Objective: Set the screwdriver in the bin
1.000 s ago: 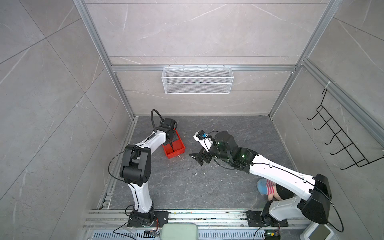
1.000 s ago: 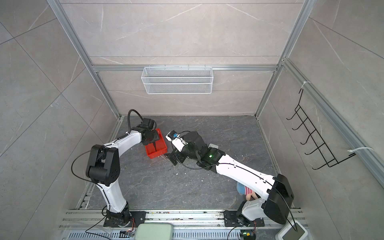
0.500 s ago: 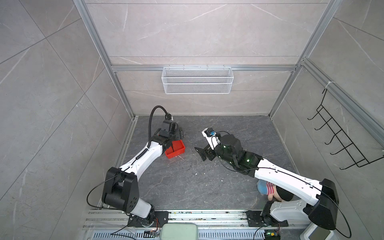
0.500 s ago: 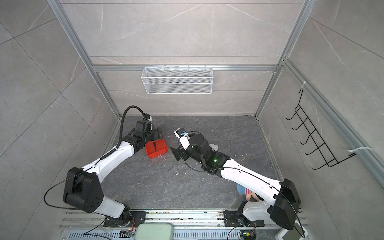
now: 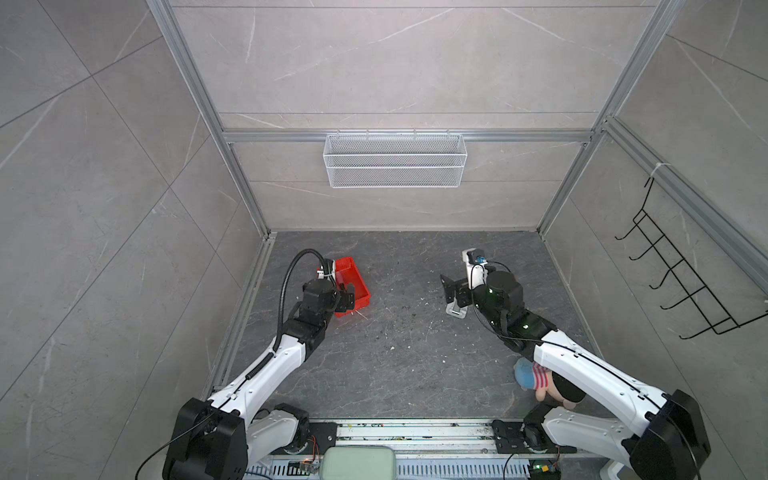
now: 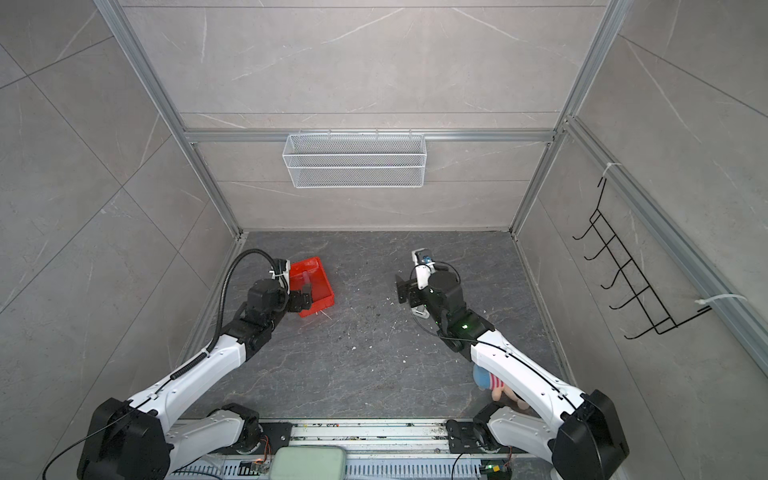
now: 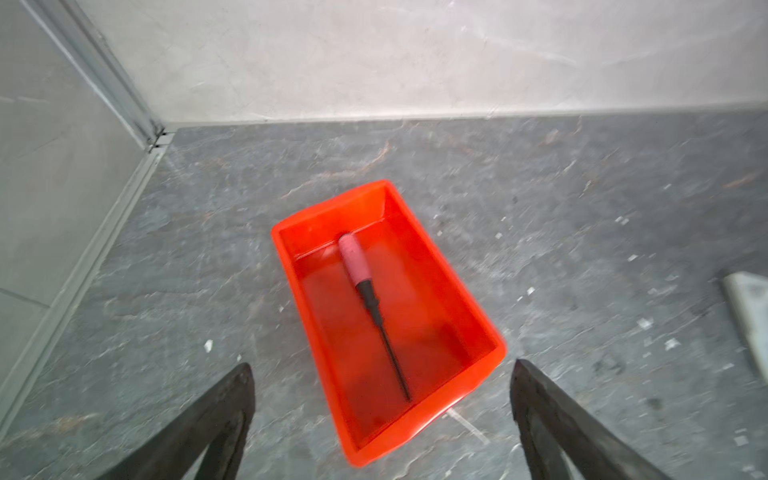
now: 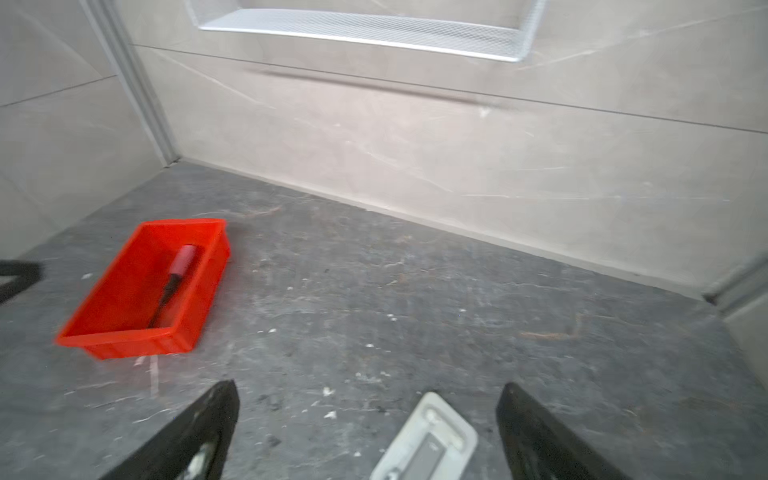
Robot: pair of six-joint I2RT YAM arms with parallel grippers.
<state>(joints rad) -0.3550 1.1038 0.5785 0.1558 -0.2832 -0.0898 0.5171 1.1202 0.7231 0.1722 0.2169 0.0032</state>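
The screwdriver, with its red handle, black collar and thin dark shaft, lies flat inside the red bin on the dark floor. It also shows in the right wrist view as the screwdriver in the bin. In both top views the bin sits at the back left of the floor. My left gripper hovers open and empty at the bin's near end. My right gripper is open and empty, well to the right of the bin.
A flat silver-grey metal plate lies on the floor under the right gripper. A plush toy sits under the right forearm. A white wire basket hangs on the back wall, and a black hook rack on the right wall.
The left gripper has opened wide and drawn back from over the bin toward the front. The right arm has swung away to the right. The bin has stayed put.
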